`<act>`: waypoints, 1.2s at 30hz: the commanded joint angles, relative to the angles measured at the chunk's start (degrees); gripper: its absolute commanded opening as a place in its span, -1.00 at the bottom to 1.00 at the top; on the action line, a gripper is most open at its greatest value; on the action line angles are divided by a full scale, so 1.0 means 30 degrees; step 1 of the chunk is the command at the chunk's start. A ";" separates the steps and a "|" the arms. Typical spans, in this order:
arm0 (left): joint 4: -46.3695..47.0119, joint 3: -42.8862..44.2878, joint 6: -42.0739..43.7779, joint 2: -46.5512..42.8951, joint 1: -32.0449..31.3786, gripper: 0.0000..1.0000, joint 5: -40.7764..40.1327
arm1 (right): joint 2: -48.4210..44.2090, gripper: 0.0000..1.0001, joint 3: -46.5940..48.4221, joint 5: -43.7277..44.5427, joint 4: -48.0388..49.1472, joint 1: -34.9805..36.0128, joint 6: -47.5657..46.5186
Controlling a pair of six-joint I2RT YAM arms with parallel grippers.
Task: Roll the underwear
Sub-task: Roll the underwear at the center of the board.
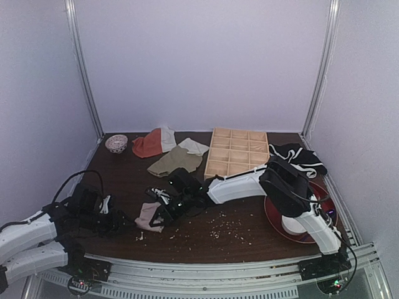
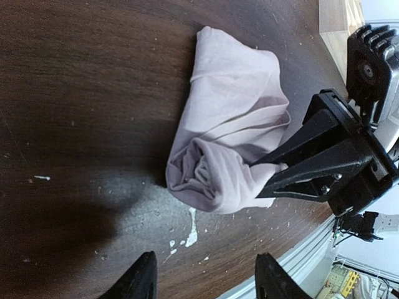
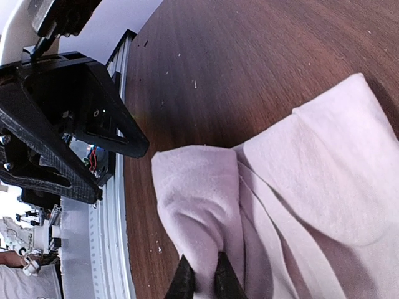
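underwear: dusty mauve-pink soft fabric underwear (image 1: pixel 149 217), bundled on the dark counter (image 1: pixel 249 230), nearer the arm bases than the pale wooden divided tray (image 1: pixel 237 151) and left of it
right gripper (image 3: pixel 202 281): jaws pinching the bundle's edge
left gripper (image 2: pixel 206 280): farther left of the tray, jaws spread, empty
axis: looks like the rolled end faces the left jaws

Item: the underwear (image 2: pixel 227 137), pale mauve-pink, rolled into a loose bundle on the dark wood worktop (image 2: pixel 75 93), coiled end towards the camera. To the bundle's right, the right pincer (image 2: pixel 260 179), black, its two fingers closed on a fold at the roll's edge; below the bundle, the left pincer (image 2: pixel 209 281), two black fingertips spread wide, nothing between them, clear of the cloth. Also: white flecks and crumbs (image 2: pixel 190 230) on the worktop just below the bundle; corner of a pale wooden tray (image 2: pixel 336 22) above and to its right.
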 commanded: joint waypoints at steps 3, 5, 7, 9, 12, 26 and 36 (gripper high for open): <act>0.0533 0.0136 -0.0190 -0.0003 0.0164 0.10 -0.0711 | 0.0534 -1.00 -0.1225 -0.0034 -0.0675 -0.0131 0.2764; 0.0535 0.0093 -0.0208 -0.0005 0.0153 0.10 -0.0847 | 0.0334 -1.00 -0.1761 0.0439 -0.0490 -0.0100 0.3177; 0.0557 0.0073 -0.0224 -0.0010 0.0151 0.10 -0.0937 | -0.0010 -1.00 -0.2275 0.0942 -0.0190 -0.0085 0.3566; 0.0656 0.0055 -0.0270 0.0032 0.0153 0.10 -0.0945 | -0.0292 -1.00 -0.2668 0.1423 -0.0053 -0.0040 0.3897; 0.0902 -0.0010 -0.0310 0.0137 0.0168 0.10 -0.0918 | -0.0416 -1.00 -0.3150 0.1519 0.0536 0.0005 0.4646; 0.5065 -0.0526 0.1128 0.3271 0.0175 0.10 0.0388 | 0.0367 -1.00 -0.2741 0.0671 -0.0131 -0.0003 0.4776; 0.8039 -0.0444 0.3014 0.5909 0.0330 0.06 0.1242 | 0.0594 -1.00 -0.2379 -0.0388 -0.0669 -0.0050 0.4466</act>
